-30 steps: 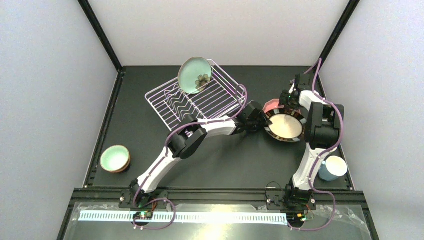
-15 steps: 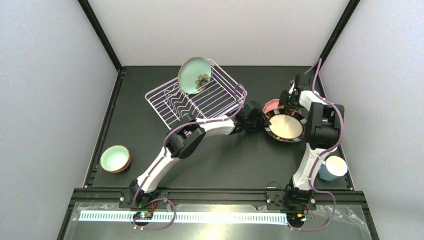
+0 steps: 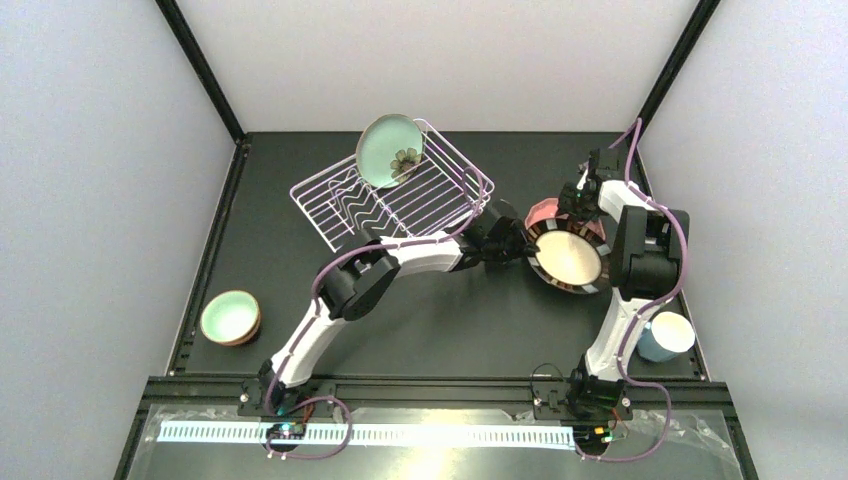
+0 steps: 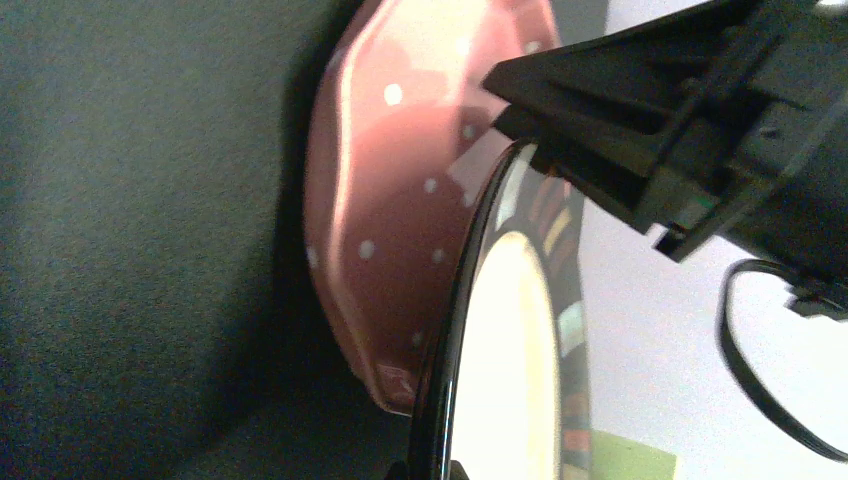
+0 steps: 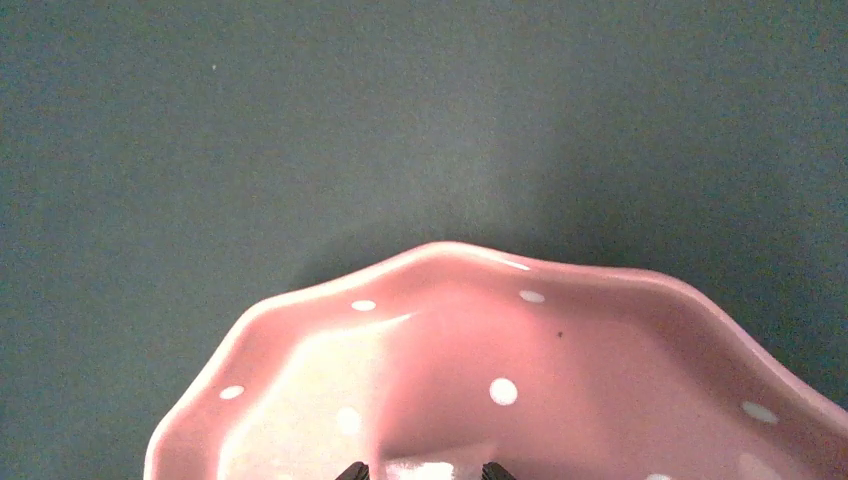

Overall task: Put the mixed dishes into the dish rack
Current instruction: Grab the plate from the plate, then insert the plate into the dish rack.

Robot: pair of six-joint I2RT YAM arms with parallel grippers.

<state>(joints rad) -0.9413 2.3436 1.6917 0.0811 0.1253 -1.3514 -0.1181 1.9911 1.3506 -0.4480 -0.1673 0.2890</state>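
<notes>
A cream plate (image 3: 570, 258) with a dark striped rim lies tilted on the pink speckled plate (image 3: 543, 212) at the right of the table. My left gripper (image 3: 527, 245) is shut on its left rim. In the left wrist view that dark rim (image 4: 470, 330) runs down between the left gripper's (image 4: 430, 472) tips, with the pink plate (image 4: 400, 190) behind. My right gripper (image 3: 575, 203) hovers open over the pink plate (image 5: 520, 380), and the right gripper's (image 5: 422, 472) tips stand apart. The dish rack (image 3: 440, 205) holds the flowered mint-green plate (image 3: 390, 150) upright.
A small mint bowl (image 3: 231, 317) sits at the table's near left edge. A light blue mug (image 3: 665, 336) stands near the right arm's base. The right arm's black wrist (image 4: 700, 110) looms close above the cream plate.
My left gripper has closed on the cream plate's rim, and the plate has tipped up and shifted slightly toward me. The right gripper has stayed where it was.
</notes>
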